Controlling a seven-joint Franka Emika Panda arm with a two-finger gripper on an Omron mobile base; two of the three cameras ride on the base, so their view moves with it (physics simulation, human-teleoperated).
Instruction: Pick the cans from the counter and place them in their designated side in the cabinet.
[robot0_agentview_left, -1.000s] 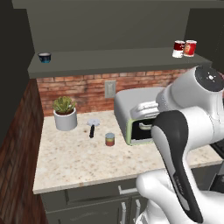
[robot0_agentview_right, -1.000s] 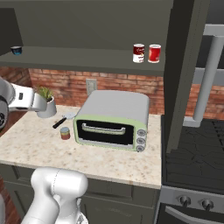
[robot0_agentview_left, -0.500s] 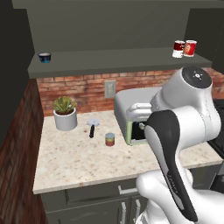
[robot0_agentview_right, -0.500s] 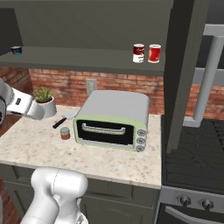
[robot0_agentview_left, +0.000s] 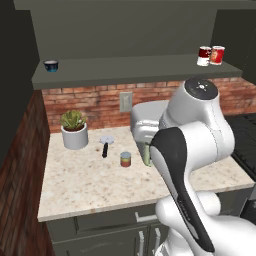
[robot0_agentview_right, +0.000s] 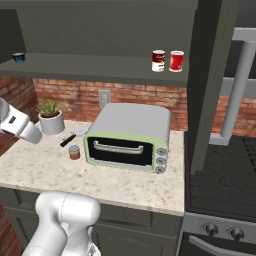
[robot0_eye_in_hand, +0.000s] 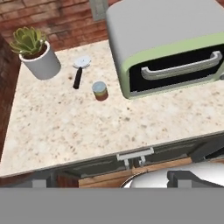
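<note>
A can with a grey-green rim and orange-red label stands upright on the beige counter, just left of the toaster oven. A dark red and white can stands at the right end of the cabinet shelf. My gripper is high above the counter's front edge, well short of the counter can, open with nothing in it.
A brighter red can stands just right of the shelf can. A blue bowl sits at the shelf's left end. Toaster oven, potted plant and black-handled tool stand on the counter. A stove lies to the right.
The arm has swung left in the left base view, and its white link has dropped lower at the left edge of the right base view. The cans have not moved.
</note>
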